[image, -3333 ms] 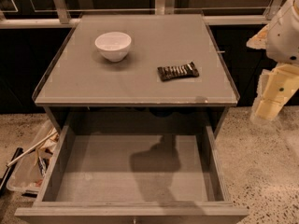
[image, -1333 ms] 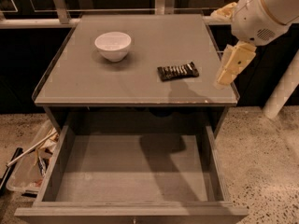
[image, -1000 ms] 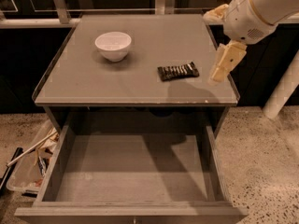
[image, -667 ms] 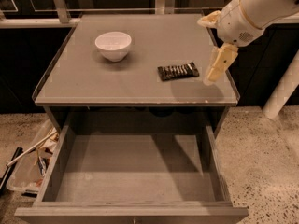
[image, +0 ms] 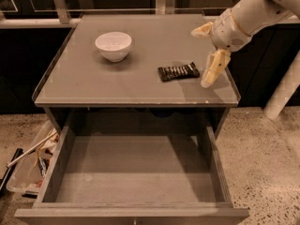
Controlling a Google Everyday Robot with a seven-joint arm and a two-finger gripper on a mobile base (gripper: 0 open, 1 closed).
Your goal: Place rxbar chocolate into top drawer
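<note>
Bar: the dark brown flat rectangular rxbar chocolate [image: 178,71] with pale lettering lies on the flat grey tabletop [image: 93,86], right of centre, towards the near edge.
Gripper: the cream two-finger gripper [image: 200,58] hangs over the table's right side, just right of the bar and not touching it; its fingers are spread apart with nothing between them, one pointing down just beside the bar's right end.
Drawer: the wide shallow grey top drawer [image: 133,172] is pulled out below the tabletop's near edge, its floor bare.
Bowl: a small round white bowl [image: 113,46] stands far left on the tabletop, well apart from the bar.
</note>
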